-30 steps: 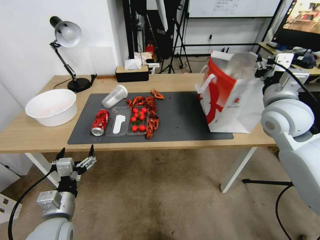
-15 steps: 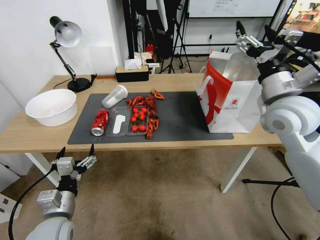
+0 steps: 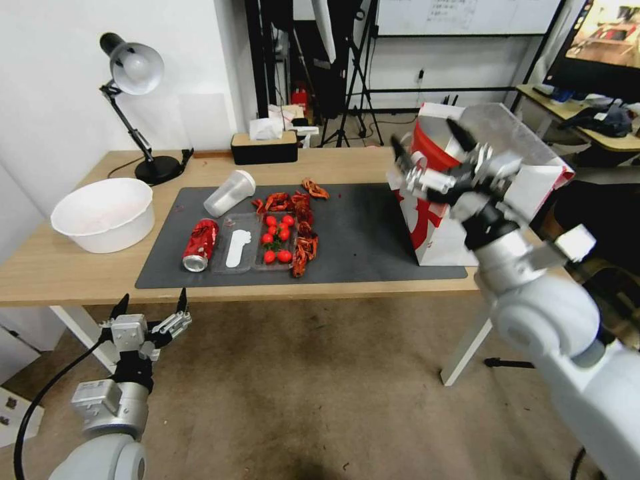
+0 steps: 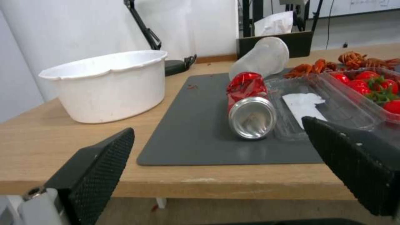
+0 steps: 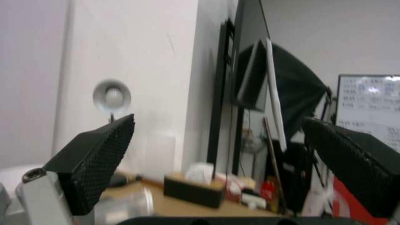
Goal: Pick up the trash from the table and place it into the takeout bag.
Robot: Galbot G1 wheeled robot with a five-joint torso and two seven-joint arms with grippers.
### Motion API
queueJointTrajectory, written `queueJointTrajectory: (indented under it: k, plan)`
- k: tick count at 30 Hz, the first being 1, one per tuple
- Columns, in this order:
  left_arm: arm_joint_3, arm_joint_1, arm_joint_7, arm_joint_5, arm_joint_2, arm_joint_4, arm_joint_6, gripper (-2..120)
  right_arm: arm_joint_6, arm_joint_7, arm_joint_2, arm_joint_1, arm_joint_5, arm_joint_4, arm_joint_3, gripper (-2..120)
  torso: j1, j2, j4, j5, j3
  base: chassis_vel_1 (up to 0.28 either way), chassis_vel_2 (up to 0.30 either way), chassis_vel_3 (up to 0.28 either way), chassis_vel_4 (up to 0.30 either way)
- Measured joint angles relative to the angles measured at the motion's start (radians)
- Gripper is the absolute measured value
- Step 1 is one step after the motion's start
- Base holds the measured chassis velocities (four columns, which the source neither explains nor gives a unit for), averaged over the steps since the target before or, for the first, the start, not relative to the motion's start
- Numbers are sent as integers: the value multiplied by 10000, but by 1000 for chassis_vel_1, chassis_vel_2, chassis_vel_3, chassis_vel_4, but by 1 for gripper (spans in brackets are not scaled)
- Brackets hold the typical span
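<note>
Right hand has swung over from beside the tall white-and-red paper takeout bag to its mouth, fingers spread and empty — trash remains: crushed red soda can at nine o'clock on the light-wood surface; left hand waits below, spread.

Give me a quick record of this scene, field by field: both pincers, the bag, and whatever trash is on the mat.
left pincer: open, empty, below the table's front edge, facing the can
right pincer: open, empty, raised in front of the takeout bag
takeout bag: upright on the mat's right end, top open
red soda can: lying on its side on the dark grey mat
translucent plastic cup: on its side behind the can
white basin: on the table, left of the mat
</note>
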Motion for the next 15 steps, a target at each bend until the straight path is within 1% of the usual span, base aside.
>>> queueJointTrajectory:
  k: [2, 3, 4, 6, 8, 9, 10, 11, 12, 13, 15]
  plan:
    - [0, 1, 0, -1, 2, 1, 0, 100, 34, -32, 20, -150, -181, 28, -2, 100, 0, 1, 0, 2, 0, 0, 0, 0, 0]
    - [-1, -2, 0, -6, 9, 10, 2, 100, 148, -51, 183, -1084, -1098, 231, -17, 100, 0, 0, 2, 0, 0, 0, 0, 0, 0]
    - [-1, -5, -1, -9, 15, 20, 3, 100, 258, 6, 328, -1745, -1678, 341, -52, 100, 0, 0, 1, 0, 0, 0, 0, 0, 0]
    - [-1, -7, -1, -10, 19, 26, 3, 100, 295, 43, 383, -1950, -1880, 363, -64, 100, 0, 0, -1, 1, 0, 0, 0, 0, 0]
    - [0, -14, -2, -16, 31, 60, 4, 100, 618, 321, 771, -3012, -2891, 442, -113, 100, 0, 1, 0, -1, -1, 0, 0, 0, 0]
    - [0, -14, -2, -16, 31, 60, 4, 100, 618, 321, 771, -3012, -2891, 442, -113, 100, 0, 1, 0, -1, -1, 0, 0, 0, 0]
    - [-1, -17, -4, -24, 39, 77, 5, 100, 821, 530, 1078, -3618, -3459, 446, -124, 100, -1, 1, 0, 2, 0, 0, 0, 0, 0]
    - [-1, -17, -4, -25, 43, 83, 5, 100, 872, 596, 1145, -3754, -3601, 445, -128, 100, 0, 1, 0, 2, 0, 0, 0, 0, 0]
    - [-1, -23, -4, -41, 60, 109, 5, 100, 1302, 959, 1563, -4554, -4434, 330, -148, 100, -1, 1, 1, 0, 0, 0, 0, 0, 0]
    - [-1, -23, -4, -41, 60, 109, 5, 100, 1302, 959, 1563, -4554, -4434, 330, -148, 100, -1, 1, 1, 0, 0, 0, 0, 0, 0]
    - [-10, -35, -5, -57, 81, 139, 5, 100, 1606, 1338, 1901, -5210, -5004, 192, -148, 100, 0, 1, 0, 0, 0, 0, 0, 0, 0]
